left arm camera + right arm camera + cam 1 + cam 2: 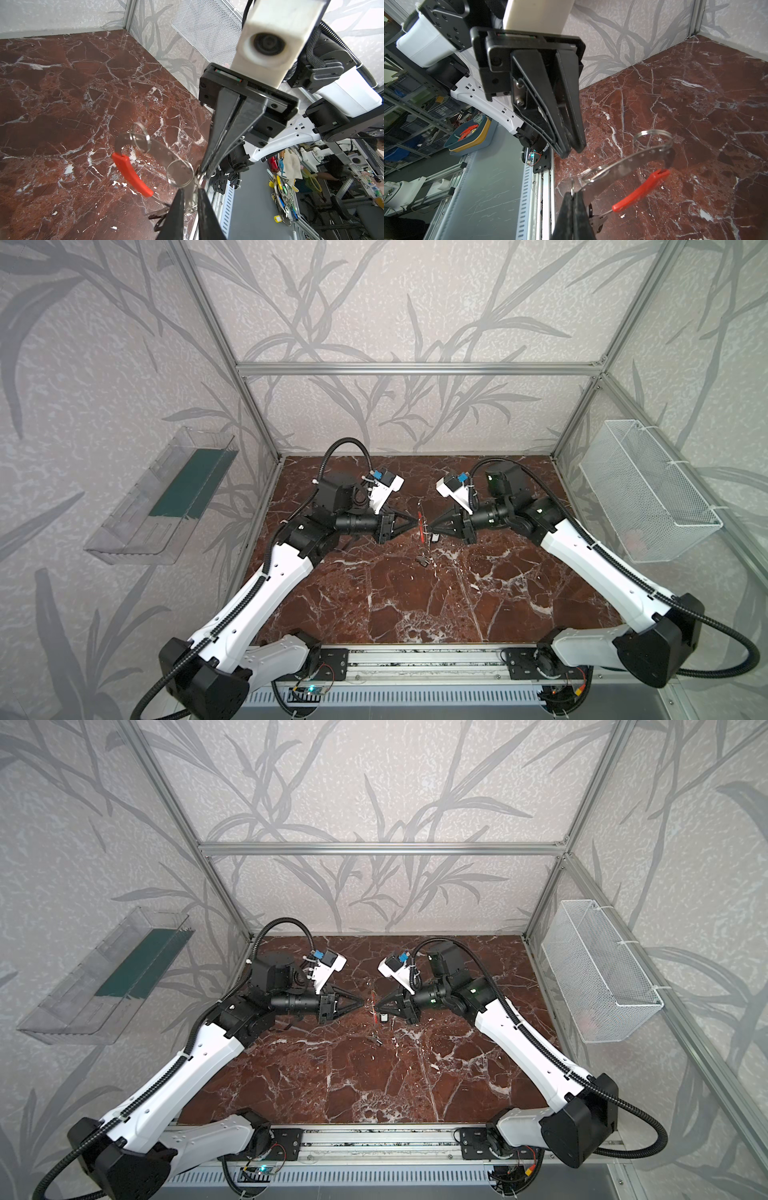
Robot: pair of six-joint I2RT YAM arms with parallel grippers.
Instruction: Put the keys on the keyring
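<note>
Above the table [374, 593], the right gripper [431, 526] is clamped on the grey band of the keyring [633, 160], holding it upright. The left gripper [414, 519] faces it, jaws narrowly parted, seemingly empty. 2 keys [435, 537] hang from the keyring's lower end, already threaded.

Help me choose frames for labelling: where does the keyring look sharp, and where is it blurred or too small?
Left wrist view: the keyring's red segment is crisp, while its grey band and the split rings are soft. Right wrist view: the band's holes are readable, but the red segment is smeared. Both top views: the keyring is edge-on, a thin sliver.
</note>
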